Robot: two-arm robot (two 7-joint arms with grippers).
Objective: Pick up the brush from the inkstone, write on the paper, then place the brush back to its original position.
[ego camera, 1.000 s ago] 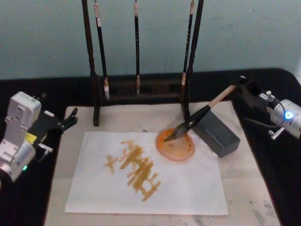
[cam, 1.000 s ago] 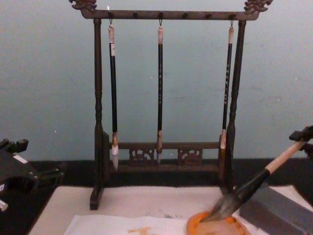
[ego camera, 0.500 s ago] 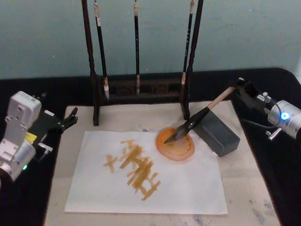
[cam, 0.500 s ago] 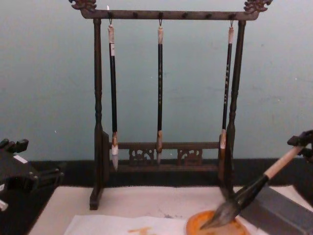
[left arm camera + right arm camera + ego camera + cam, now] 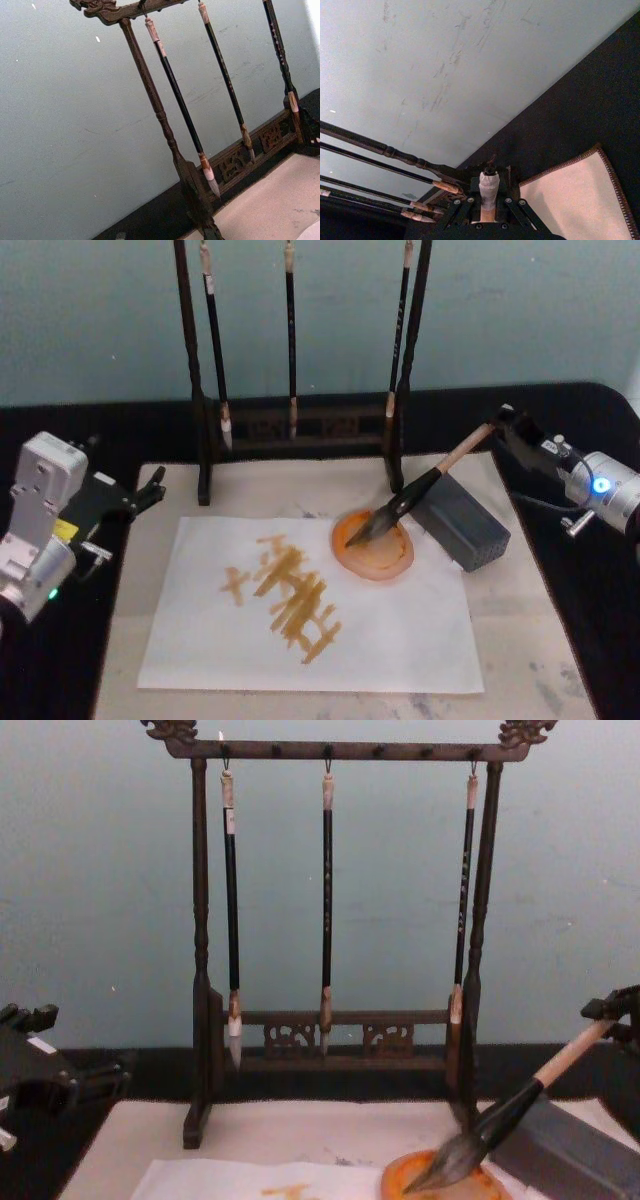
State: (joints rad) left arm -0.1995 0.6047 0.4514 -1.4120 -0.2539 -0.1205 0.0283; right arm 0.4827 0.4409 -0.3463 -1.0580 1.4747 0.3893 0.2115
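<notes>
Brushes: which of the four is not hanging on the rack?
The thick tan-and-black brush, held tilted by the right end effector, bristles at the orange dish; the three thin ones hang upright.

One rack (image 5: 200,920) is counted, with three thin brushes (image 5: 231,920) (image 5: 327,900) (image 5: 464,900) hung on it. One thick brush (image 5: 420,490), one orange dish (image 5: 390,562), one grey block (image 5: 470,530), one white sheet (image 5: 400,640) and one cream mat (image 5: 520,640) are recorded. Four brushes are tallied in all.
</notes>
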